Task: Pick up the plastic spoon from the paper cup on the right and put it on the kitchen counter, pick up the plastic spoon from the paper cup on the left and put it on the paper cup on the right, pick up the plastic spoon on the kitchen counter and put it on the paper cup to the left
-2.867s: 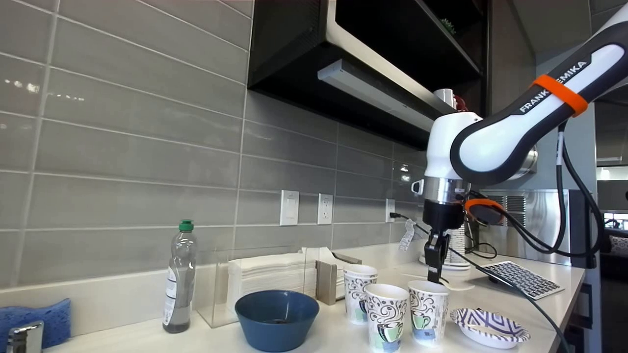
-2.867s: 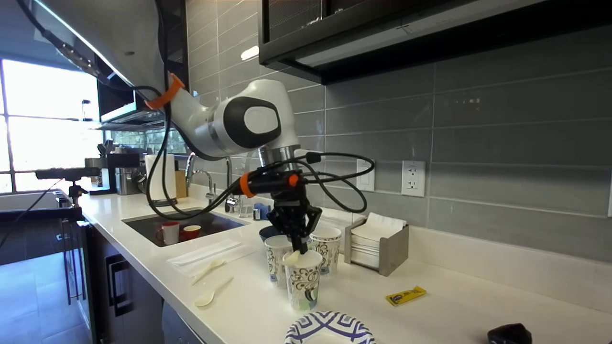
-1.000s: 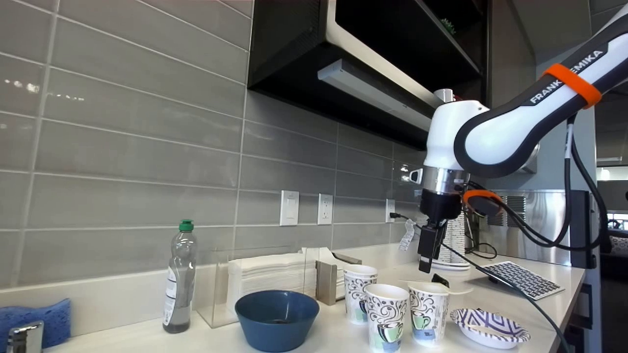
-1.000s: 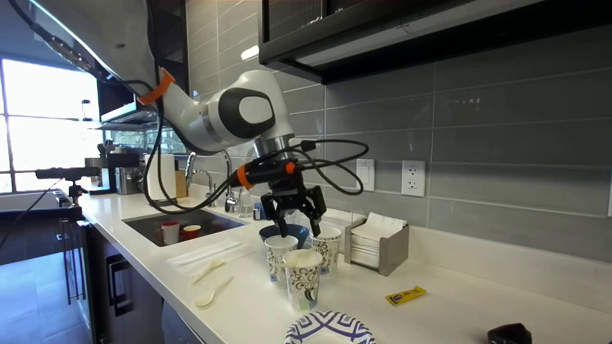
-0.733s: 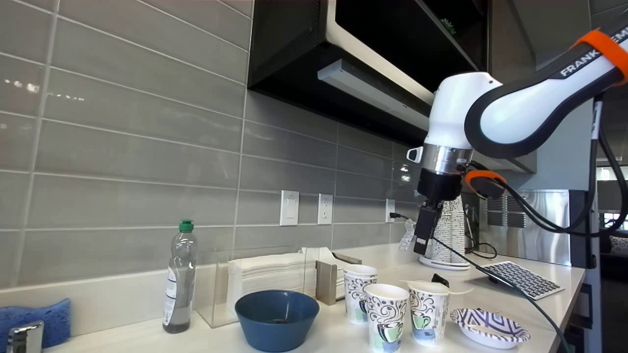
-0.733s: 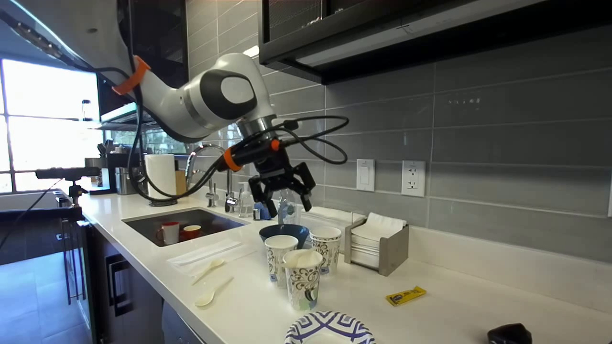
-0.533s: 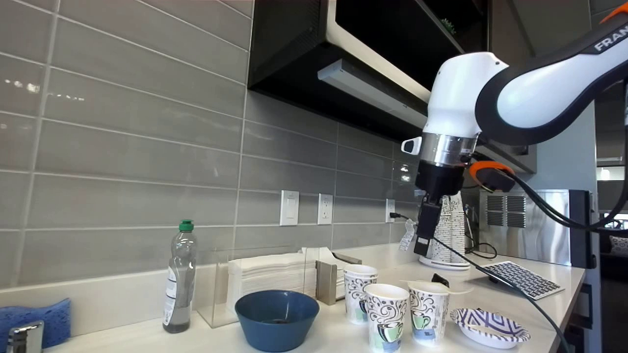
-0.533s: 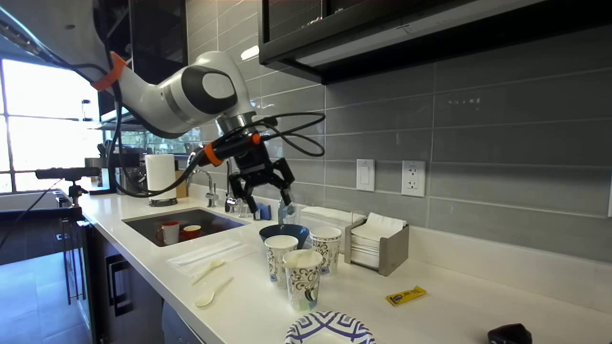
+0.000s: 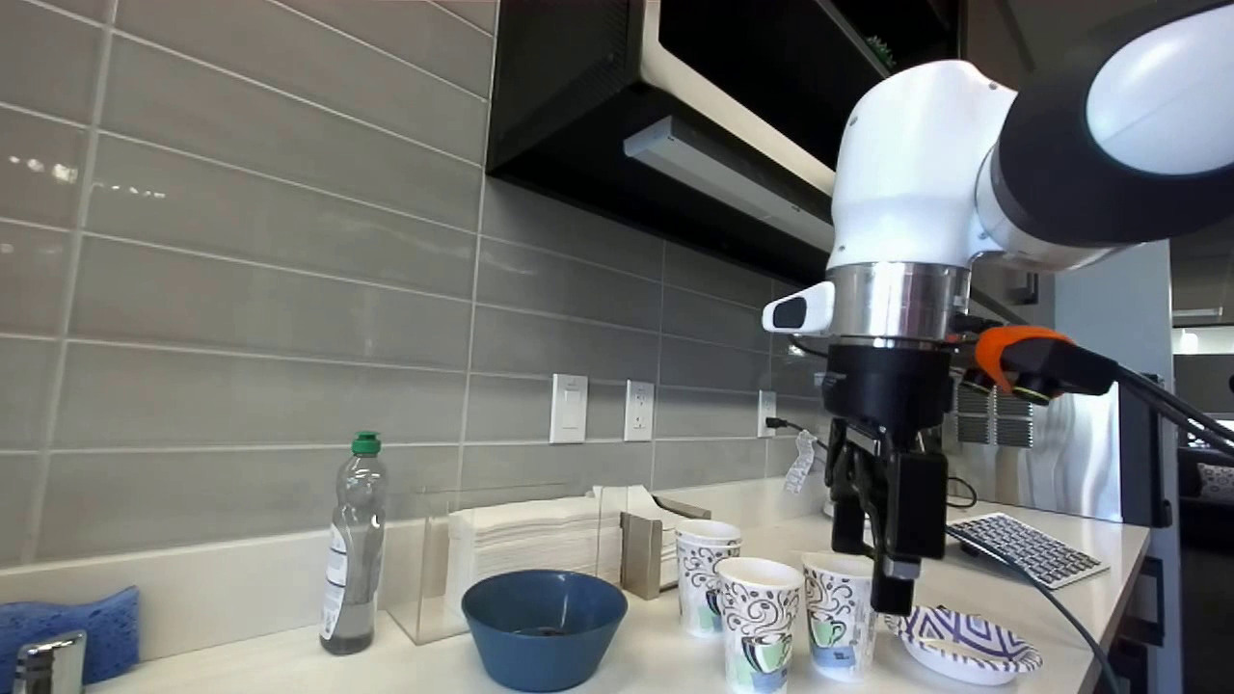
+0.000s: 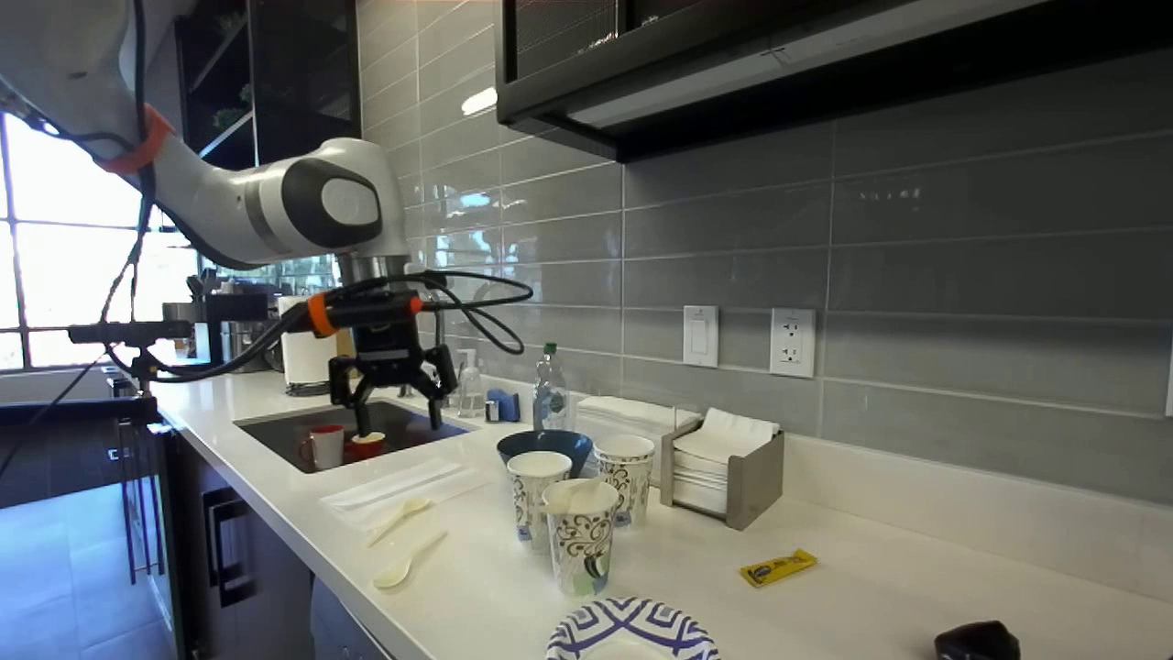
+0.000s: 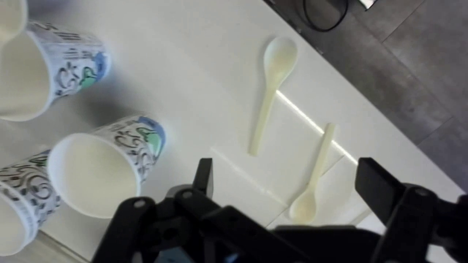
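One bright window (image 10: pixel 69 266) with dark bars stood at the far left in an exterior view, over a bluish floor (image 10: pixel 82 587). The long, flat, pale whitish kitchen counter (image 10: pixel 916 568) ran from there to the right, bearing an upright white paper-towel roll (image 10: pixel 307 362) and a dark rectangular sink (image 10: pixel 275 431). The black two-fingered gripper (image 10: pixel 399 427) hung above the counter, its jaws wide apart. Below, toward the front edge, a slender cream plastic spoon (image 11: pixel 315 176) and a second cream spoon (image 11: pixel 271 89) lay flat on the pale surface, apart, a thin bright streak (image 11: pixel 301 113) beside them. Farther right, upright and close together, stood a white paper cup (image 10: pixel 527 502) with dark swirls, a matching cup (image 10: pixel 582 555) with a third cream spoon (image 10: pixel 579 498) at its mouth, how deep unclear, and a nested cup stack (image 10: pixel 636 486). A white paper plate (image 10: pixel 632 610) with a blue pattern lay near them. Behind rose a grey glossy tiled wall (image 10: pixel 971 367) with a white plastic outlet (image 10: pixel 792 342); before it, a brown metal holder (image 10: pixel 761 481) carried white paper napkins (image 10: pixel 729 434). Past that lay a flat yellow packet (image 10: pixel 778 568).
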Robot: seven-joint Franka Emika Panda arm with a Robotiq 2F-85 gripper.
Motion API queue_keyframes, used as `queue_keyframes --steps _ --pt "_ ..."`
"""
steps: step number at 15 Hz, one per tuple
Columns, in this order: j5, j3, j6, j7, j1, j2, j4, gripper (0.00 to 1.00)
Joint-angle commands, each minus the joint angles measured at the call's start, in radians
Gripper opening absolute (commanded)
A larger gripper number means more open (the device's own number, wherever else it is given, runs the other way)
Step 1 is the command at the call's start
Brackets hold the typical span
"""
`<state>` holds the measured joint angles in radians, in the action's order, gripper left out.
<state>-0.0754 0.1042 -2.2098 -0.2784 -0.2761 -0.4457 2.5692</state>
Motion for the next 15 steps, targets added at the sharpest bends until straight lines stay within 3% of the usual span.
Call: queue_keyframes --steps 1,15 --pt "0.096 -0.021 0.002 -0.093 -0.037 0.044 0.034 1.00" --pt "0.127 -0.035 -0.262 -0.149 0.049 0.350 0.040 1.00"
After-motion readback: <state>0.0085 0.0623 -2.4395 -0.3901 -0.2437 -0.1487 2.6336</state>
